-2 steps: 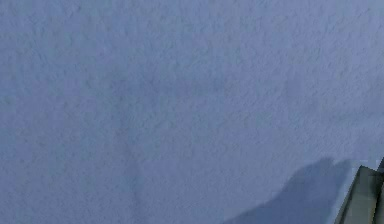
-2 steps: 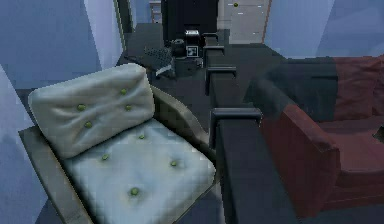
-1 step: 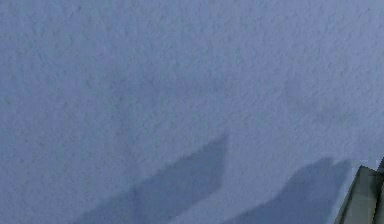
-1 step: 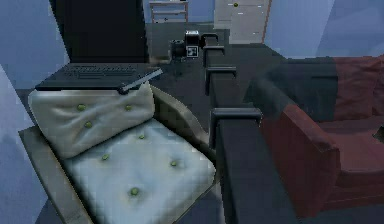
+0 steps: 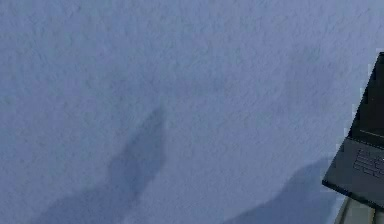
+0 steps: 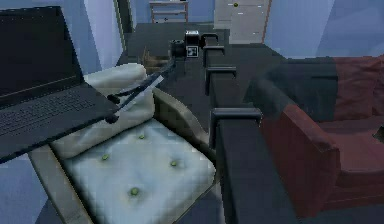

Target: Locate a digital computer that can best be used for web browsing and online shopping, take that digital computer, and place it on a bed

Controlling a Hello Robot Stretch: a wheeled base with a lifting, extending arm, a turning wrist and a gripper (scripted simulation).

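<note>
1. Forward view: a plain blue wall (image 5: 150, 90), matt and faintly mottled. The laptop (image 5: 365, 140) sat at the right edge with its lid up, a dark, hard-edged slab with a keyboard deck.
2. Arm side view, left: the laptop (image 6: 45, 100) had a dark screen standing over a thin grey-black deck. It hung tilted at the far end of the hand (image 6: 112, 116), clear of the armchair (image 6: 140, 165) below. The hand held it near a corner of the deck. I could not tell how the fingers stood.
3. Armchair: a cream cushion, buttoned and plump, on a pale wooden frame. The arm (image 6: 235, 160) was a dark square bar.
4. Arm side view, right: a dark red padded seat (image 6: 330, 120) with rounded edges; whether sofa or bed was unclear. A white door (image 6: 245, 15) stood at the back.
5. Judgement: the step in hand was carrying the laptop to a bed. A corner hold on a wide, rigid slab looked likely to swing. Best to drive and turn slowly, keep the deck above the chair's padding, and lower it flat onto the mattress.
</note>
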